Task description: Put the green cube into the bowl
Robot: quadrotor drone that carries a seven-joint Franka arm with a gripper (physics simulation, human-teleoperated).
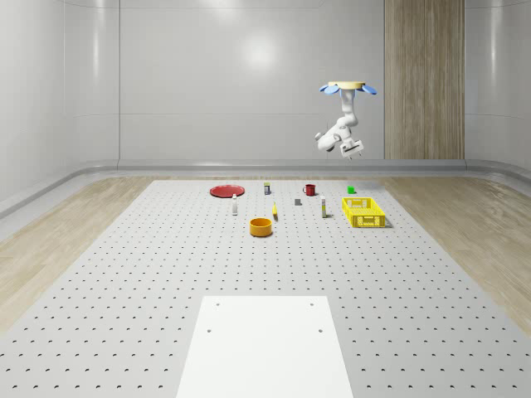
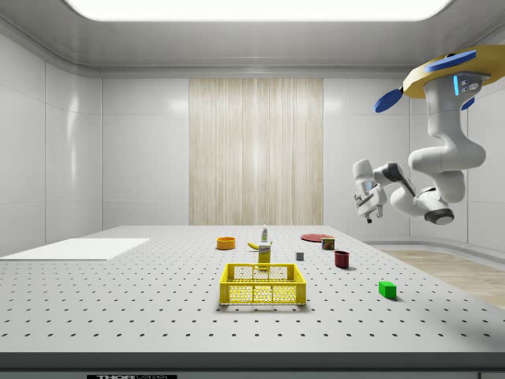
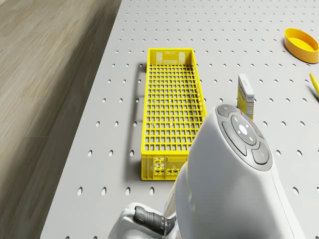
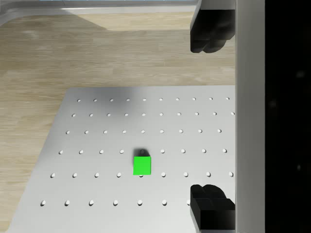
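The green cube point(image 1: 351, 190) point(image 2: 387, 289) point(image 4: 142, 165) lies on the perforated table near its far right corner, beside the wooden floor. The orange bowl point(image 1: 261, 226) point(image 2: 226, 242) point(image 3: 302, 45) stands empty near the table's middle, well away from the cube. The drone point(image 1: 350, 86) point(image 2: 442, 75) hovers high above the cube's area. Its arm bends down, and the gripper point(image 1: 357, 150) point(image 2: 369, 212) point(image 4: 194, 121) hangs open far above the cube, holding nothing. In the wrist view the cube sits below, off the line between the two fingers.
A yellow mesh basket point(image 1: 363, 211) point(image 2: 263, 284) point(image 3: 169, 109) stands in front of the cube. A small carton point(image 3: 245, 94), a red mug point(image 1: 309, 189), a red plate point(image 1: 226, 191) and a banana point(image 1: 275, 212) are spread over the table. A white pad point(image 1: 265, 344) lies at the near edge.
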